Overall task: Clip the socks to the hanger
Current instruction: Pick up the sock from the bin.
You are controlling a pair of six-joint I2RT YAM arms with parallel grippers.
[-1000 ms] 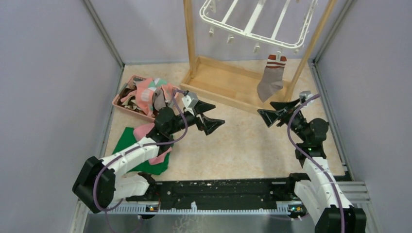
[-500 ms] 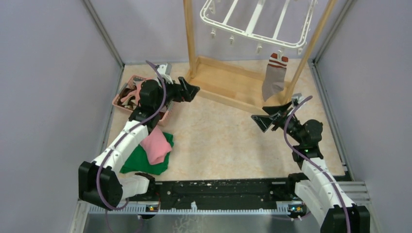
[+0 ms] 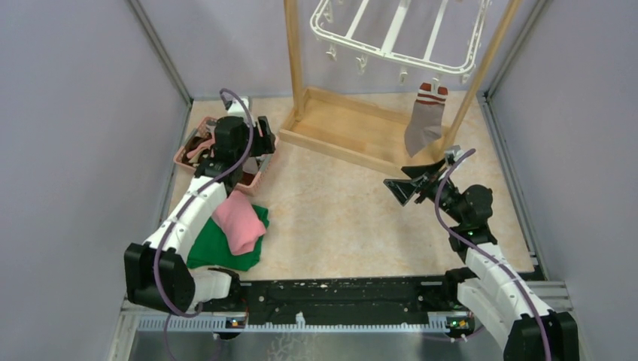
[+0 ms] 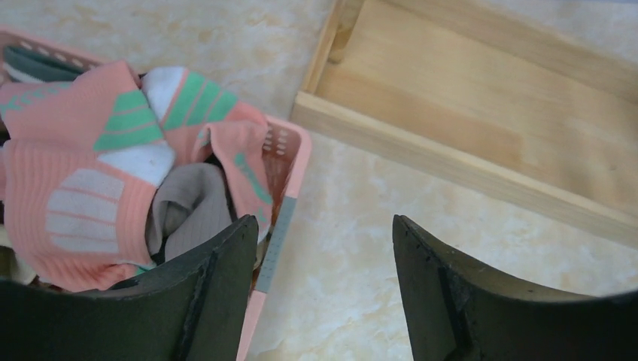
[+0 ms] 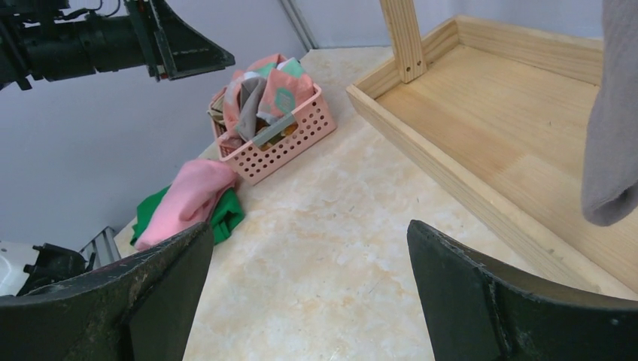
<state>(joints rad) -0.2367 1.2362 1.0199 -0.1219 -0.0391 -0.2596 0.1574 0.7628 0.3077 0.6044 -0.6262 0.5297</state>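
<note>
White hanger [image 3: 396, 26], grey sock [image 3: 421, 129] with red-white striped cuff, salmon sock [image 4: 83, 188] with teal-white shapes, pink basket [image 5: 290, 134]

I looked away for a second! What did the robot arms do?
The left gripper swung from mid-table out over the pink plastic basket of socks, jaws open and empty. The right gripper shifted only slightly, open too. The grey sock with the red-striped cuff stayed clipped to the white plastic hanger.

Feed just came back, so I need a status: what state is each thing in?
Left gripper: open, empty, over basket rim.
Right gripper: open, empty.
Grey sock: clipped to hanger, dangling.
Hanger: suspended, other visible clips empty.
Basket: upright, full of socks.
Pink cloth: lying on green cloth.
</note>
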